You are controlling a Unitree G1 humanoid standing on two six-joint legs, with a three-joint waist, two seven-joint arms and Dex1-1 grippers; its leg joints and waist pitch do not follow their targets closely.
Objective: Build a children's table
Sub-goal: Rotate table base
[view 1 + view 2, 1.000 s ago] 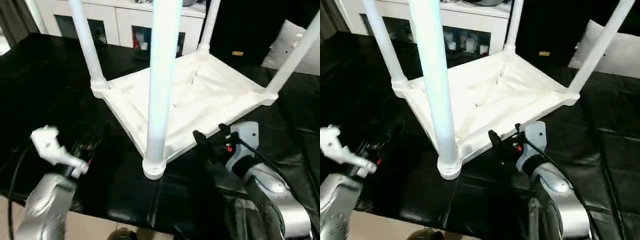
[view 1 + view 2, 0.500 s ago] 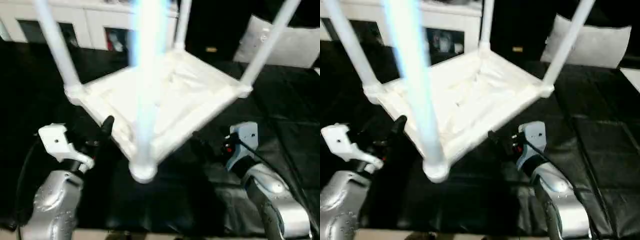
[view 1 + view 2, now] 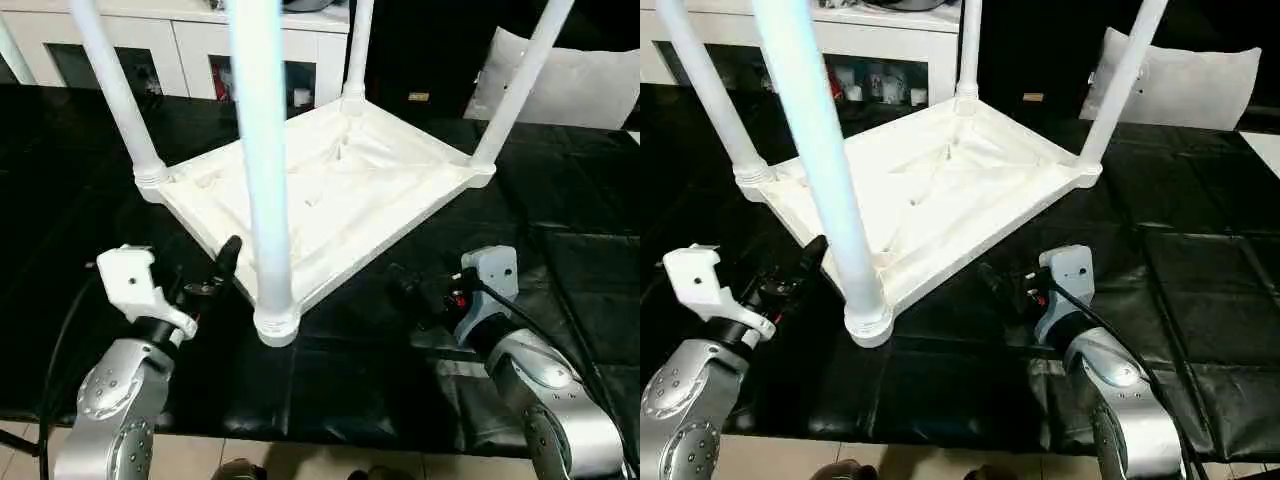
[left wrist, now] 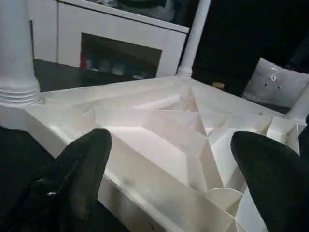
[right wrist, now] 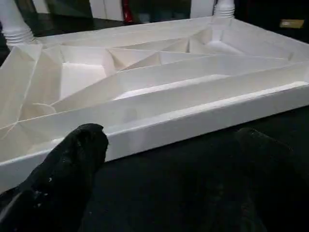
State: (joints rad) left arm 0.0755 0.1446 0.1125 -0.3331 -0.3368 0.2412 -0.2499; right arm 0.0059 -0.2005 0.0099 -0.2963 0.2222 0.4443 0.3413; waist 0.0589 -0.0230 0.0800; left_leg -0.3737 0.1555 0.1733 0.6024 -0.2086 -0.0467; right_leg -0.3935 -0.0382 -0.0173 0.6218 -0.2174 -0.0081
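The white children's table (image 3: 330,190) lies upside down on the black work surface, ribbed underside up. All four tubular legs stand in its corner sockets, the nearest leg (image 3: 262,180) rising right in front of me. My left gripper (image 3: 215,275) is open at the table's front-left edge, beside the near corner; in the left wrist view its fingers (image 4: 82,164) spread wide around the rim. My right gripper (image 3: 405,290) is open, held above the black surface, a little short of the front-right edge (image 5: 193,116).
A white cabinet (image 3: 200,45) with dark glass compartments stands behind the work surface. A pale cushion (image 3: 590,85) rests at the back right. The black cover (image 3: 570,230) stretches to the right, and its front edge runs just below my forearms.
The camera has shifted and steadied. My left gripper has come in toward the table's front-left edge. The right gripper stays near the front-right edge.
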